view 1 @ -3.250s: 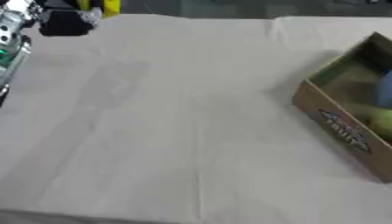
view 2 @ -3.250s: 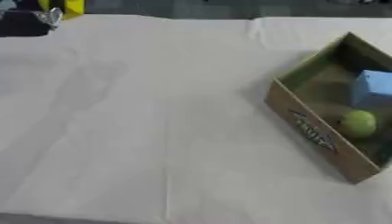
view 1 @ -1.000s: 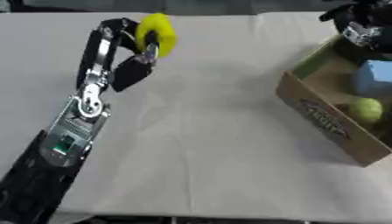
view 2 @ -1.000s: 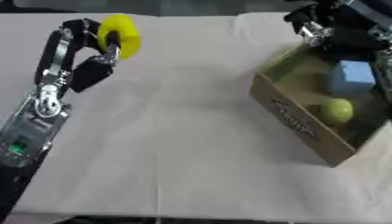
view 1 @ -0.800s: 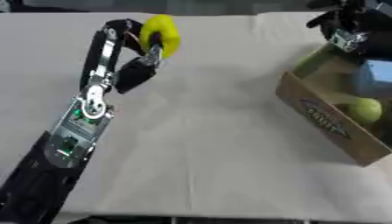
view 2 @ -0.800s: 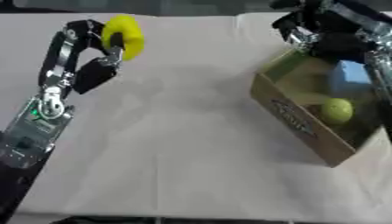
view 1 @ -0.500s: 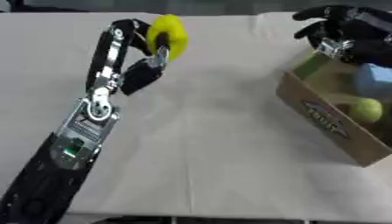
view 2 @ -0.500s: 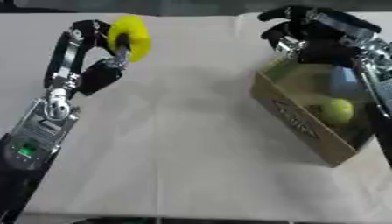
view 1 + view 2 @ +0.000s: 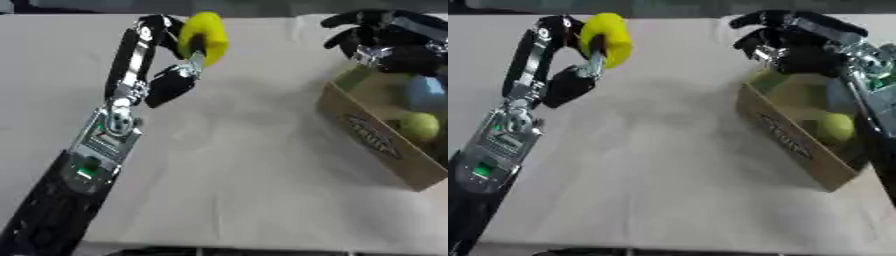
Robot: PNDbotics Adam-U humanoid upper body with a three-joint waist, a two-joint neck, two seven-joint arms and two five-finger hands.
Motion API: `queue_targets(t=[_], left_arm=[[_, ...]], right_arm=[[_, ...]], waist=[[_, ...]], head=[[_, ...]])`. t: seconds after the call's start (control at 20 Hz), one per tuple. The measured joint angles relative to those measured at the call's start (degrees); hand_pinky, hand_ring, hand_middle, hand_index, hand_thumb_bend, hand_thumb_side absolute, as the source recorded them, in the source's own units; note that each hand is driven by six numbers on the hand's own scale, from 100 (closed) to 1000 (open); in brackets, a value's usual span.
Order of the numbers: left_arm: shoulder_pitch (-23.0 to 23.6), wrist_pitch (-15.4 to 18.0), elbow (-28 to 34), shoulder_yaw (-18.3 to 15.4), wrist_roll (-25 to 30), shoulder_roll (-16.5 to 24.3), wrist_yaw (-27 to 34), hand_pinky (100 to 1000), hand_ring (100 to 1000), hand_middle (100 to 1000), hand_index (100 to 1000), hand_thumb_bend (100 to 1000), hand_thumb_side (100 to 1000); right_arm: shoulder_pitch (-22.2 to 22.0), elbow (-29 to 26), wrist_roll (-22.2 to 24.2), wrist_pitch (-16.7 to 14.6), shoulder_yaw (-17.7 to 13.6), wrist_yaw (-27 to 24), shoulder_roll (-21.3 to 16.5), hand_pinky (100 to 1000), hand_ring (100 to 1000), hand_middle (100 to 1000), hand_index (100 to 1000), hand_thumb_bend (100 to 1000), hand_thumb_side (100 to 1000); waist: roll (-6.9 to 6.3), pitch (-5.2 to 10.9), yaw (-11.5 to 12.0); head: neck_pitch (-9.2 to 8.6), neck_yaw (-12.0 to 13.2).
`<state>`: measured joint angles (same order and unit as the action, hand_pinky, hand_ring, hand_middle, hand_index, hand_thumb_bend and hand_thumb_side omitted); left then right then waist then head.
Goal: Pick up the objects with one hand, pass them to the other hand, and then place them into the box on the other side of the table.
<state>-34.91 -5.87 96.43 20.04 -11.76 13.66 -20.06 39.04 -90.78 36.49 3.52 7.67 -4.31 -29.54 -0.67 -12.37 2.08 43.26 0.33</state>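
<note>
Carry the yellow object [image 9: 203,36], pinched aloft in the left hand [image 9: 179,42] over mid-table, across into the spread, empty right hand [image 9: 785,37] above the box [image 9: 785,137], releasing only once cupped.

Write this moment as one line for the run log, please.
left hand: shut on yellow object, raised | right hand: open, above box far end | box holds green ball, blue item

A bright yellow object [image 9: 203,37], a brown box [image 9: 378,142] holding something pale blue [image 9: 426,93] and what looks yellow-green [image 9: 420,126], on a beige surface [image 9: 245,180].
</note>
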Motion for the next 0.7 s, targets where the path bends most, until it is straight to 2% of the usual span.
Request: queue_targets(t=[0.1,0.2,0.5,0.7], left_arm=[[-0.1,0.2,0.0,0.5,0.7,-0.5,-0.3,622,432,483,588,100,325],[-0.3,0.4,-0.1,1.1,1.3,-1.1,-0.4,621,431,483,588,100,325],[-0.5,0.8,-2.1,2.0,2.2,-2.4,-0.6,619,428,481,587,100,330],[-0.8,1.2,-4.2,2.2,2.1,-3.8,-0.6,617,426,480,586,100,334]], right_arm=[[0.7,0.0,0.2,-0.5,0.5,0.6,0.2,980,841,935,882,100,270],[1.6,0.0,0.3,-1.9,1.0,2.1,0.4,975,848,936,886,100,239],[4.3,0.6,0.4,-9.5,2.4,9.1,0.4,969,862,938,888,100,210],[5.1,2.2,0.3,-13.0,3.0,12.4,0.6,968,868,939,888,100,205]], waist=[[0.00,0.00,0.0],[0.00,0.00,0.0],[0.11,0.00,0.1],[0.21,0.02,0.3]], head=[[0.00,-0.2],[0.00,-0.4],[0.02,-0.4],[0.03,-0.5]])
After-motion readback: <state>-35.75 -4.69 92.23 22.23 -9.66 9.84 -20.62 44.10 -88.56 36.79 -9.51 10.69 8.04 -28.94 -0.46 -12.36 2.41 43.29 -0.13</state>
